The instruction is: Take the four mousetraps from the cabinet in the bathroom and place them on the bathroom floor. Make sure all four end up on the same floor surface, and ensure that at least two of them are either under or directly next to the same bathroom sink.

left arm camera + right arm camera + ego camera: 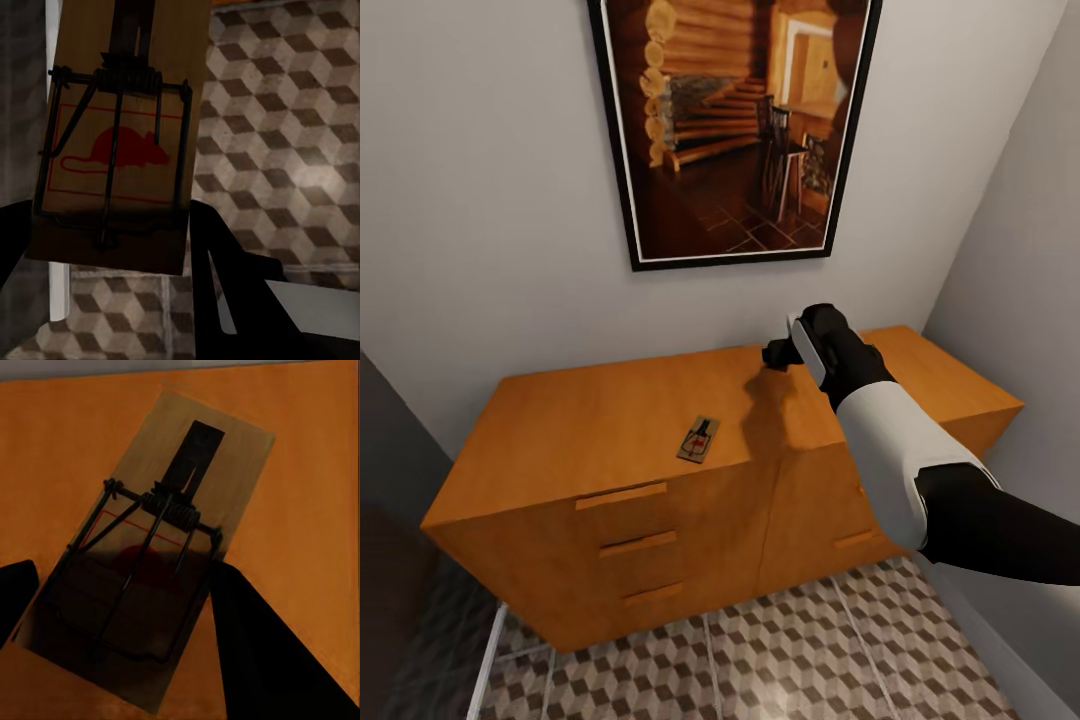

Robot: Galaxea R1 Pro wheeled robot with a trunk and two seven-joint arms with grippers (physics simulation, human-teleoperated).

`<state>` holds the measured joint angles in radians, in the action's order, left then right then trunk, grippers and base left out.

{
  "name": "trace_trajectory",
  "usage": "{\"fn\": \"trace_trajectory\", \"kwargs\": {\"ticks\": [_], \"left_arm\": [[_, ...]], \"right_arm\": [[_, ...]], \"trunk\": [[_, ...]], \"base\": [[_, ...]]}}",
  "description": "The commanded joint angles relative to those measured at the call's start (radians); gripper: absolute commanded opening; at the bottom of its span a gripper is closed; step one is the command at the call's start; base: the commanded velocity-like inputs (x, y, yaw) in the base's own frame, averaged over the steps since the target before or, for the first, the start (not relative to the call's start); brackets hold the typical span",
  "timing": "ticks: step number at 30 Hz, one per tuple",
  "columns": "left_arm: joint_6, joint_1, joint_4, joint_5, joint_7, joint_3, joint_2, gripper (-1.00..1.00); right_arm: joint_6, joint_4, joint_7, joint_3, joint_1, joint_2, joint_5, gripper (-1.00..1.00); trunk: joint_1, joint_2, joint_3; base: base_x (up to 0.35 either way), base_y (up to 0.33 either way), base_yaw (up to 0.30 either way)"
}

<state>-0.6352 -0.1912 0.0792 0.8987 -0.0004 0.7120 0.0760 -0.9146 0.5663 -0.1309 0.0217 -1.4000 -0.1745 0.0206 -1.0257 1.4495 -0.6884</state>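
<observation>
Mousetraps counted: two. One (pixel 699 440) lies on cabinet (pixel 590 430); left gripper (pixel 112 247) clamps one (pixel 120 135); right gripper (pixel 120 607) is empty.

Right arm reaches forward and up, black wrist bent, the right gripper (pixel 778 354) empty, the left gripper (pixel 112 247) clamped on a mousetrap (pixel 120 142).

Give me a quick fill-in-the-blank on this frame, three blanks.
1. The loose mousetrap lies on top of the ____.
2. The held mousetrap between the left fingers hangs over the tiled ____.
3. Its printed rodent mark is ____.
Missing: cabinet; floor; red.
</observation>
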Motion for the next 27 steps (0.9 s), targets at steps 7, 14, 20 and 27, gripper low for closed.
{"fn": "trace_trajectory", "kwargs": {"ticks": [7, 14, 20, 27], "left_arm": [[-0.003, -0.001, 0.002, 0.000, 0.005, 0.007, -0.001, -1.00], [-0.003, -0.001, 0.002, 0.000, 0.005, 0.007, -0.001, -1.00], [-0.003, -0.001, 0.002, 0.000, 0.005, 0.007, 0.000, -1.00], [-0.003, 0.000, 0.002, 0.000, 0.005, 0.007, -0.001, -1.00]], "right_arm": [[-0.004, 0.000, 0.002, 0.003, -0.001, 0.000, -0.001, -1.00], [-0.004, 0.000, 0.002, 0.003, -0.001, 0.000, -0.001, -1.00], [-0.004, -0.001, 0.002, 0.003, -0.001, 0.000, -0.001, -1.00], [-0.003, -0.002, 0.002, 0.003, -0.001, 0.000, 0.001, -1.00]], "trunk": [[0.001, 0.000, -0.001], [0.001, 0.000, -0.001], [0.001, 0.000, -0.001], [0.001, 0.000, -0.001]], "base": [[-0.333, 0.000, 0.000], [-0.332, 0.000, 0.000], [-0.331, 0.000, 0.000], [-0.331, 0.000, 0.000]]}}
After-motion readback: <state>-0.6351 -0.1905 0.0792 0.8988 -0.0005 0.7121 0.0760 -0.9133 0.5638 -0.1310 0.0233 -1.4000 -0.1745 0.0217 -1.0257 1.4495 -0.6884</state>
